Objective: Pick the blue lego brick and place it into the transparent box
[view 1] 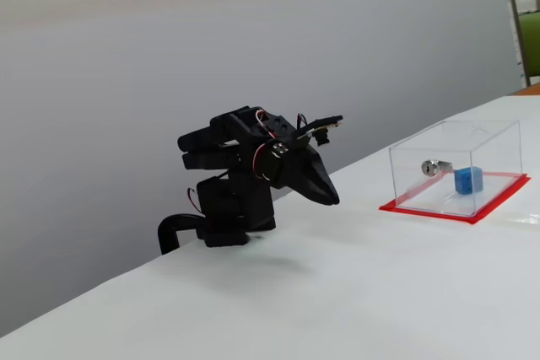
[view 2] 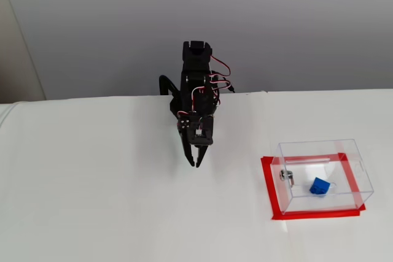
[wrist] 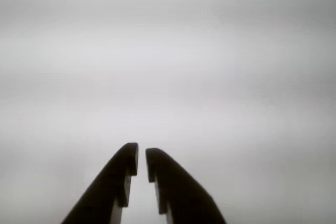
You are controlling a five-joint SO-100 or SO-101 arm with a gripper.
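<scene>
1. On the white table (view 2: 92, 200): one black arm (view 1: 240, 166), folded low over its base at the table's far edge, upper links doubled back, gripper (view 1: 332, 199) pitched forward and down, its tip just above the surface.
2. In a fixed view from above, the arm (view 2: 196, 84) reaches from the wall side toward the camera; the gripper (view 2: 196, 164) points down at bare table, well apart from the box.
3. Gripper state: in the wrist view the two dark fingers (wrist: 113, 182) stand almost together, a narrow slit between the tips (wrist: 142, 158), nothing between them. Only blurred pale surface lies beyond.
4. Box (view 2: 350, 151), count one: clear, rectangular, standing on a red sheet (view 2: 268, 188), to the right of the arm in both fixed views. In a fixed view from the side, the box (view 1: 489, 137) stands nearer the table's right end.
5. Knob (view 2: 285, 175), count one: small, silver, on the box wall that faces the arm; also seen from the side (view 1: 432, 166).
6. Brick (view 2: 318, 186), count one: blue, lying inside the box on its floor, near the middle, just beside the knob yet apart from it. From the side the brick (view 1: 468, 180) sits toward the box's near wall.
7. Red wires (view 2: 218, 78), several, looping along the arm's upper links.
</scene>
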